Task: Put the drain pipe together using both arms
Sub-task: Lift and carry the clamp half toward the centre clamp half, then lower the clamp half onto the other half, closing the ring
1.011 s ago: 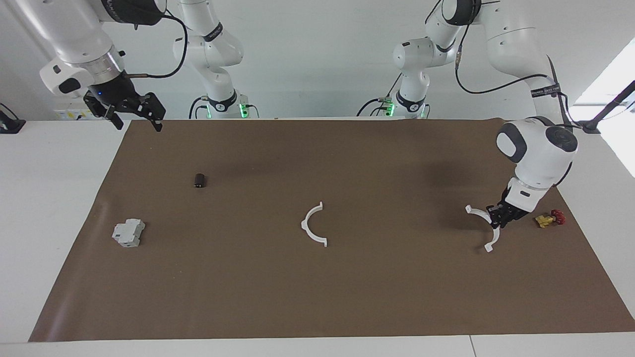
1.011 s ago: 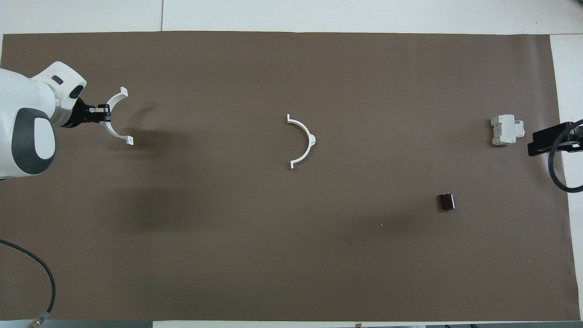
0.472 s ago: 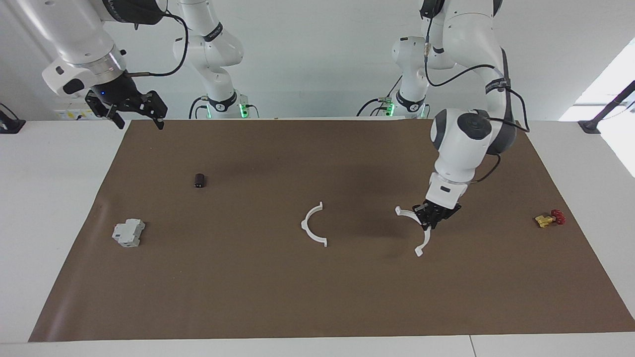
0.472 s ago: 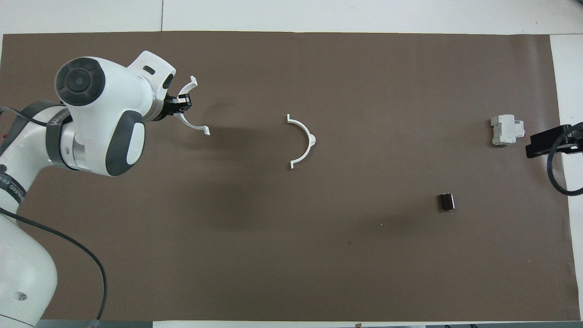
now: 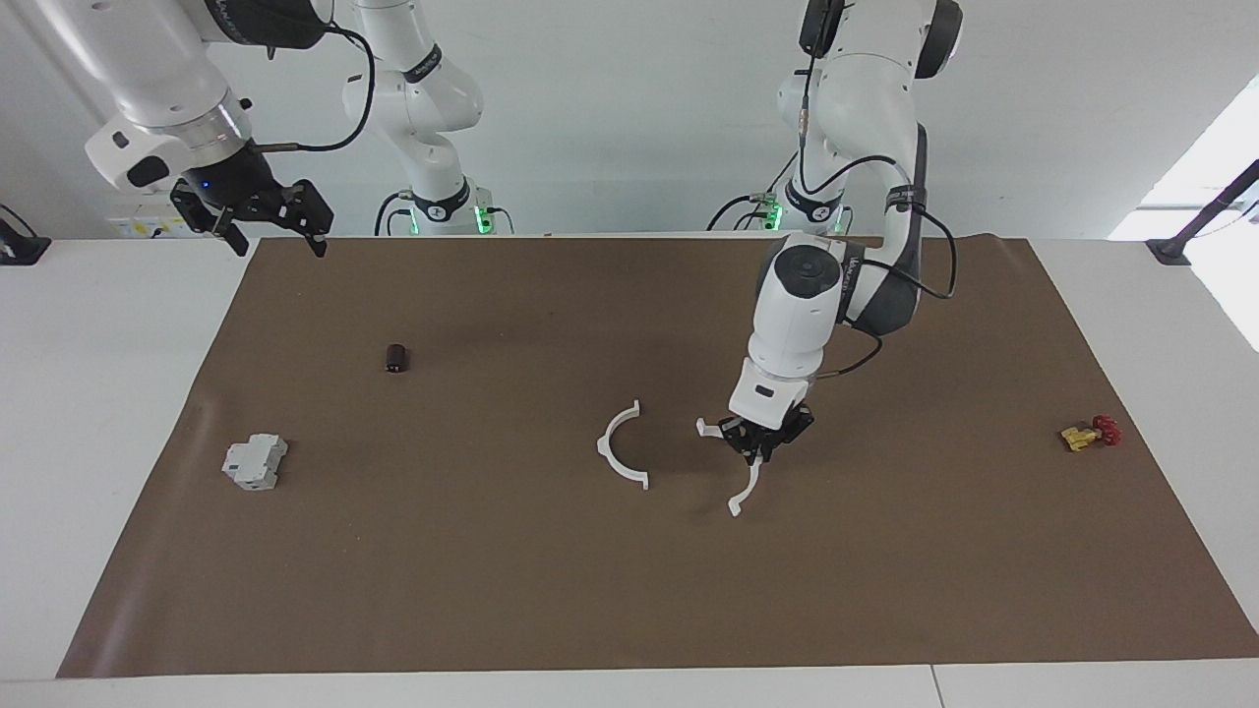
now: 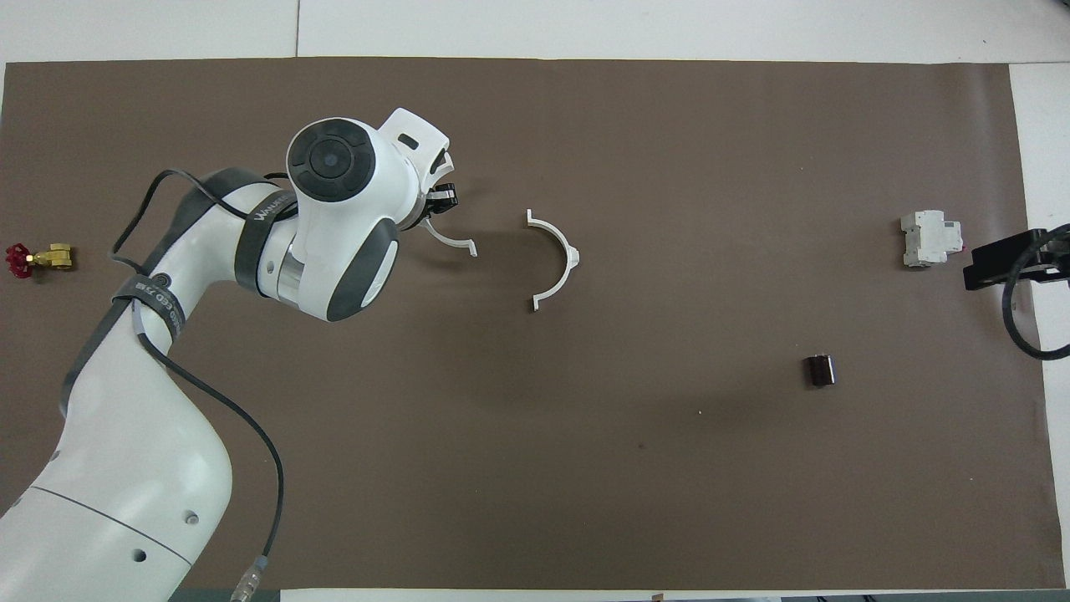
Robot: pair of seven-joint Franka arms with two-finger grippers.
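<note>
One white half-ring of the drain pipe [image 5: 602, 447] [image 6: 573, 255] lies flat in the middle of the brown mat [image 5: 629, 590]. The other half-ring [image 5: 746, 487] [image 6: 452, 242] hangs just above the mat beside it, toward the left arm's end. My left gripper [image 5: 759, 444] [image 6: 439, 197] is shut on this second half-ring at its middle, and the two open sides face each other. A small gap separates the two halves. My right gripper [image 5: 270, 231] [image 6: 999, 261] waits open and raised over the mat's edge at the right arm's end, with nothing in it.
A grey blocky box [image 5: 255, 461] [image 6: 929, 239] and a small dark cylinder [image 5: 395, 358] [image 6: 820, 370] sit toward the right arm's end. A yellow-and-red valve [image 5: 1090, 433] [image 6: 35, 258] lies near the mat's edge at the left arm's end.
My left arm has carried its half-ring from beside the valve across the mat to just beside the lying half. The right arm has barely moved.
</note>
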